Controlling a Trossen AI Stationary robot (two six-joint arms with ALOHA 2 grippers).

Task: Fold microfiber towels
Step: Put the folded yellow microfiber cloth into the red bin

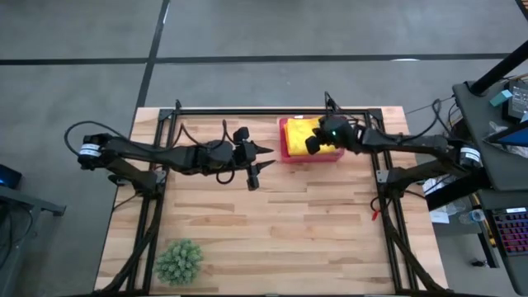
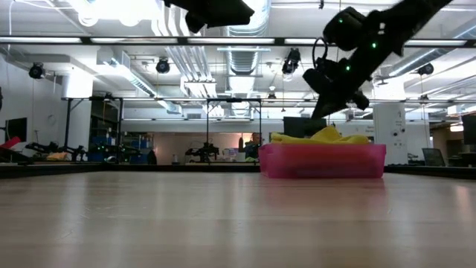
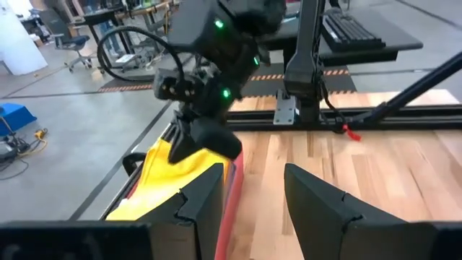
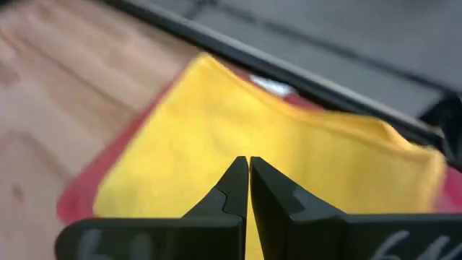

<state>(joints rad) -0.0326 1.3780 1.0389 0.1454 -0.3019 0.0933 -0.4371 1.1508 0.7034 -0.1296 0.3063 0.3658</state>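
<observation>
Yellow towel (image 1: 304, 132) lying flat in pink tray (image 1: 285, 142), right claw (image 1: 313, 145) pinched empty above, left claw (image 1: 257, 159) half-spread

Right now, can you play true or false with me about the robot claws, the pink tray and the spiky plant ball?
1. The right claw is shut, above the yellow towel. True.
2. The yellow towel lies flat on the bare table. False: it sits in the pink tray.
3. The left claw is open and holds nothing. True.
4. The spiky green plant ball is inside the tray. False: it sits on the wooden table at the opposite edge, on the left arm's side.
5. The left claw is pinching the towel. False: it hangs beside the tray.
</observation>
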